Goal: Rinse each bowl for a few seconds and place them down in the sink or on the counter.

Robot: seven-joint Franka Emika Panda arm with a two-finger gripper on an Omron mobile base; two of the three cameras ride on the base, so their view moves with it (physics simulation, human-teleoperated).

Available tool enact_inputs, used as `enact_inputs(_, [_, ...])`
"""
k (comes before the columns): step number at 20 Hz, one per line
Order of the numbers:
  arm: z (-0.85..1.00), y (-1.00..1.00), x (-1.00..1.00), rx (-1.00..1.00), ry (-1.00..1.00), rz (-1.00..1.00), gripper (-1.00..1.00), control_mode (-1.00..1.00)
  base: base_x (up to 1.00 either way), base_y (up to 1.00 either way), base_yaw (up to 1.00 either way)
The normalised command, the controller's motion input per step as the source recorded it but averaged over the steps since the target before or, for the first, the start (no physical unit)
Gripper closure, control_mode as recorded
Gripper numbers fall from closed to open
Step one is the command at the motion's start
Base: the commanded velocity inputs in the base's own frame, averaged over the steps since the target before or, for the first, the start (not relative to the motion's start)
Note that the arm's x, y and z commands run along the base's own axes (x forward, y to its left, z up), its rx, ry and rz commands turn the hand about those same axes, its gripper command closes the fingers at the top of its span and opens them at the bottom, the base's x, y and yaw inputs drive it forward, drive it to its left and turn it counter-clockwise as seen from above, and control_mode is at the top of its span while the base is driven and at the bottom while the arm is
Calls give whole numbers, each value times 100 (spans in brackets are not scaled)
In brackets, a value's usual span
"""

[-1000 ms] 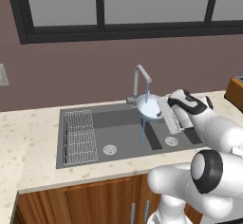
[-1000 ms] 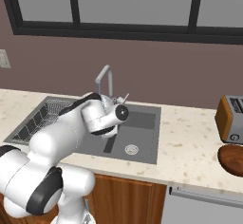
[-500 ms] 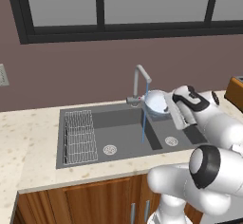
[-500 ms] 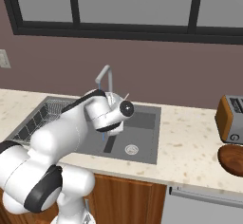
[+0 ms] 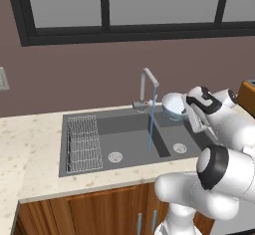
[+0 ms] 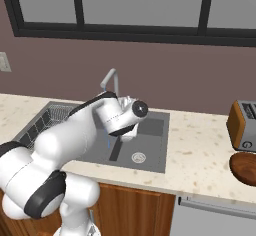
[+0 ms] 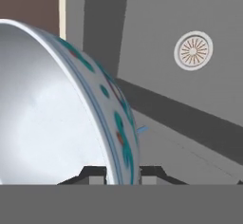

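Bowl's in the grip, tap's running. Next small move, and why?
Probably lower the bowl into the right basin of the sink. The gripper is shut on its rim, and the bowl hangs right of the water stream, clear of it, above that basin.

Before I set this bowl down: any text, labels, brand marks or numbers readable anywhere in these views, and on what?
Only a G-like mark, on the toaster.
Bowl held in the gripper: teal and red painted spots along the rim, a pattern, not letters.
Toaster: a round G-like mark on its front.
Wall plate: blank.
Tap and sink: no markings.
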Motion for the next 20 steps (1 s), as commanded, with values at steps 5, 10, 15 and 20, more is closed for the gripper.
enact_inputs(5, [6,-55,-9,5,5,-6,100,-100,0,0,0])
enact_inputs(10, [6,-42,-3,3,6,-11,100,-100,0,0,0])
enact_inputs(15, [2,-29,0,0,8,-14,100,-100,0,0,0])
enact_inputs(20, [0,-22,0,0,4,-17,100,-100,0,0,0])
